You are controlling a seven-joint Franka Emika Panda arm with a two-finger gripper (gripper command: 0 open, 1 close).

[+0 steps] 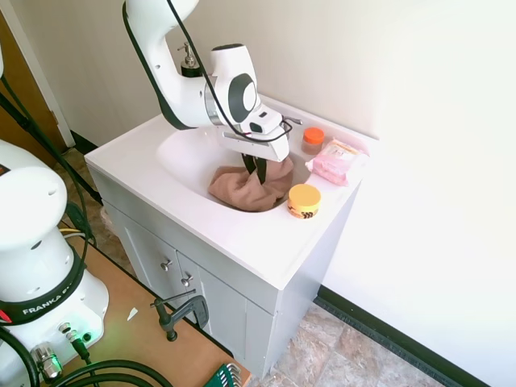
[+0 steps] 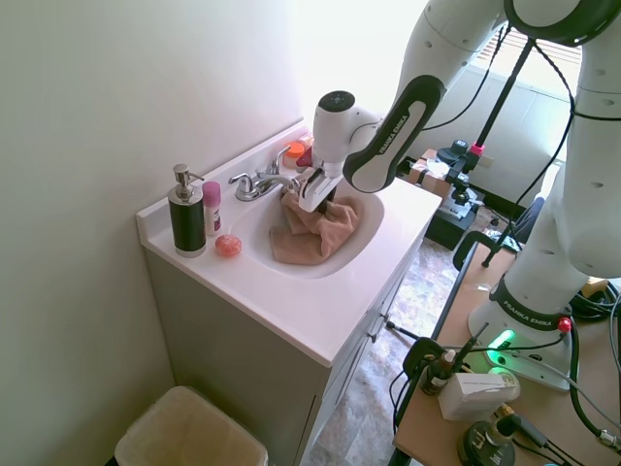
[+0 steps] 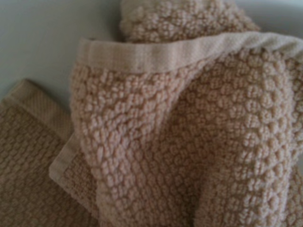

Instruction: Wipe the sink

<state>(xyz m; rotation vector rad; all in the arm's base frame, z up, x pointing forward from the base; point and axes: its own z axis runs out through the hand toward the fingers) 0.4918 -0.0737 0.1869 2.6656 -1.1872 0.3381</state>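
- The sink [image 1: 181, 153] is a white oval basin set in a white vanity top, directly below the gripper [image 1: 255, 168].
- A crumpled tan towel [image 1: 246, 187] lies inside the basin against its wall.
- The gripper's dark fingers reach down into the towel's bunched top and pinch a fold of it.
- In the wrist view the towel's [image 3: 189, 142] nubbly weave and hem fill nearly everything.
- The chrome faucet [image 2: 260, 182] stands just behind.
- A yellow-lidded jar [image 1: 304, 200] sits on the rim near the towel.

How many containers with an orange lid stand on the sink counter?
2. A small jar stands at the back by the wall, beside the pink packet. A wider tub stands at the basin's front edge. The arm may hide others.
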